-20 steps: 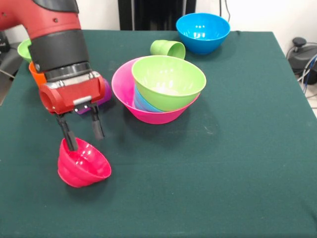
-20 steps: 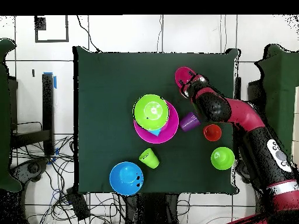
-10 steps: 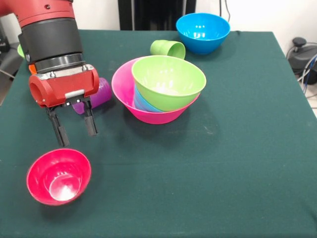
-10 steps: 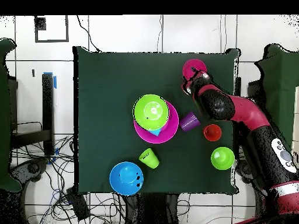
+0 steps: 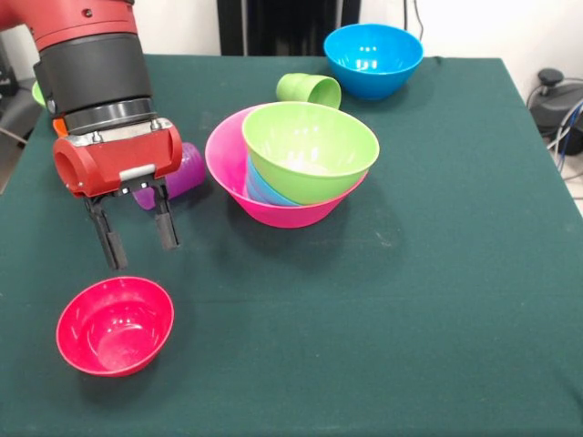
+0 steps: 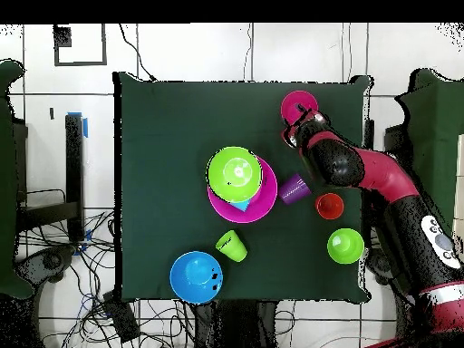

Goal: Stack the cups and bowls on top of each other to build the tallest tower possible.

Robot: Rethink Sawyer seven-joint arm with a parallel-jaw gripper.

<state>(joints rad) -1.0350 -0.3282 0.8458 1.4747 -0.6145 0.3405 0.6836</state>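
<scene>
One spread, empty pincer above red bowl; overhead, seemingly touching.

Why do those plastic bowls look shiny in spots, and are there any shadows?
Front view: white glare patches sit inside the green bowl, blue bowl and red bowl; soft shadows fall beside the pink bowl. Overhead view: a glare spot shows in the green bowl's centre.

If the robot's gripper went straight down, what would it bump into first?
Probably the far rim of the small glossy red plastic bowl, which sits upright just below the open gripper; depth is unclear, so it might meet the green tablecloth instead.
</scene>
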